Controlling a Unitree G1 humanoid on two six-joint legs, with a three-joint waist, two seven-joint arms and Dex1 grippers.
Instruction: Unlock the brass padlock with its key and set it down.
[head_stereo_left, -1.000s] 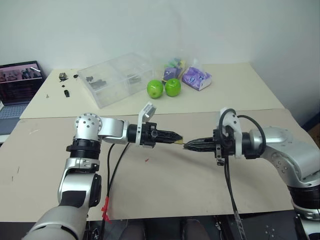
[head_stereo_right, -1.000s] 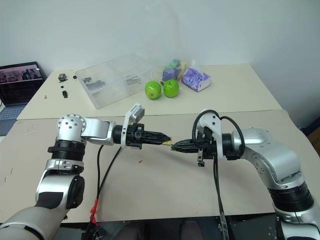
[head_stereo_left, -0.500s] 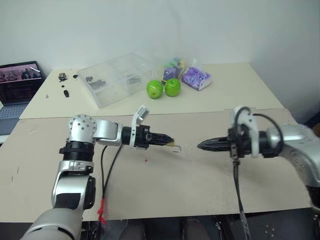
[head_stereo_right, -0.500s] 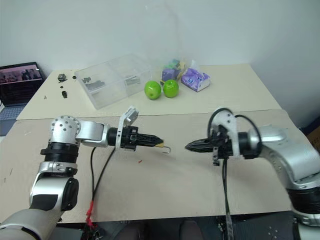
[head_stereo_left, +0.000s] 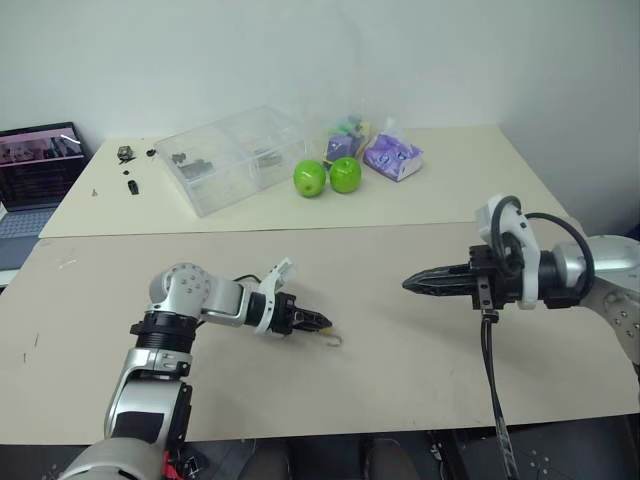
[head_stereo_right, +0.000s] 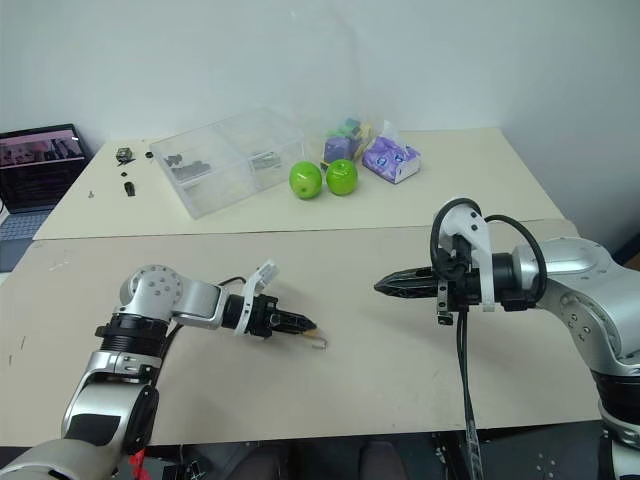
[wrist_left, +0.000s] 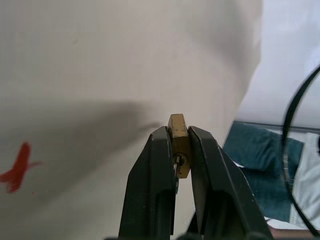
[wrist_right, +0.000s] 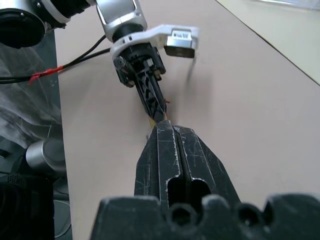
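Left tool (head_stereo_left: 318, 324) low over beige table (head_stereo_left: 400, 370), clenched on small gold-yellow brass padlock (wrist_left: 178, 145), silvery shackle ahead; risks tumbling on release. Right tool (head_stereo_left: 412, 284) clenched, well apart.

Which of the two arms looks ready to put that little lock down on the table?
Probably the left: the left gripper is clamped on the brass padlock, low over the table. The right gripper is shut, higher and apart.

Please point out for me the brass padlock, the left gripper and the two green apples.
brass padlock (wrist_left: 178, 145): left wrist view, on its brass body.
left gripper (head_stereo_left: 318, 322): left eye view, at the fingertips.
green apples (head_stereo_left: 310, 178): left eye view, on the left apple.
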